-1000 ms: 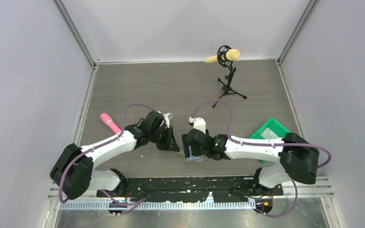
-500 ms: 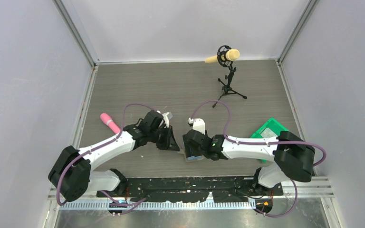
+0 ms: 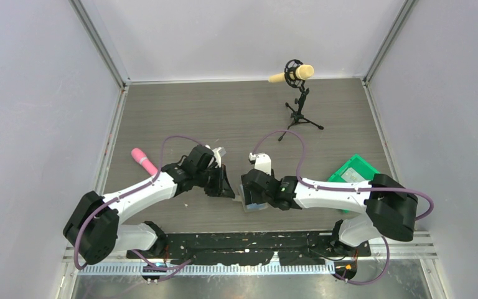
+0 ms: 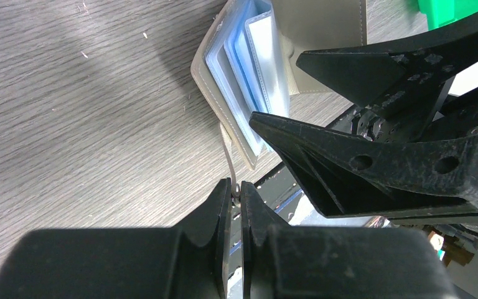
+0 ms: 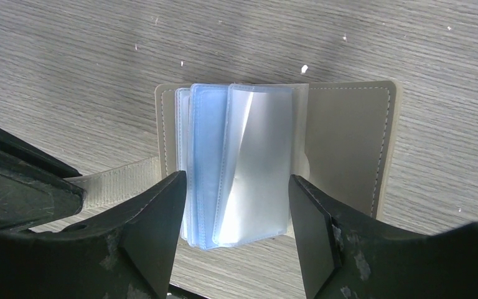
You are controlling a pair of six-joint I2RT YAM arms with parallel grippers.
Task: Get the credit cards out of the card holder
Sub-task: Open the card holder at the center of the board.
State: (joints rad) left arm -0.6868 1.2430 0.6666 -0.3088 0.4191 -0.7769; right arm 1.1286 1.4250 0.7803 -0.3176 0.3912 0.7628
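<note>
Where card holder (image 5: 348,137) lies: open, by near table (image 3: 224,112) edge.
Left gripper (image 4: 236,187): clamped on its strap (image 4: 228,156).
Right gripper (image 5: 236,184): spread, straddling clear pockets (image 5: 255,156).
Open room: tabletop far of holder.

You see both arms reach inward over the table (image 3: 224,118), with your left gripper (image 3: 226,187) just beside the right gripper (image 3: 248,192), which covers most of the pale blue card holder (image 3: 256,205). The green bin (image 3: 358,163) sits well to their right.
</note>
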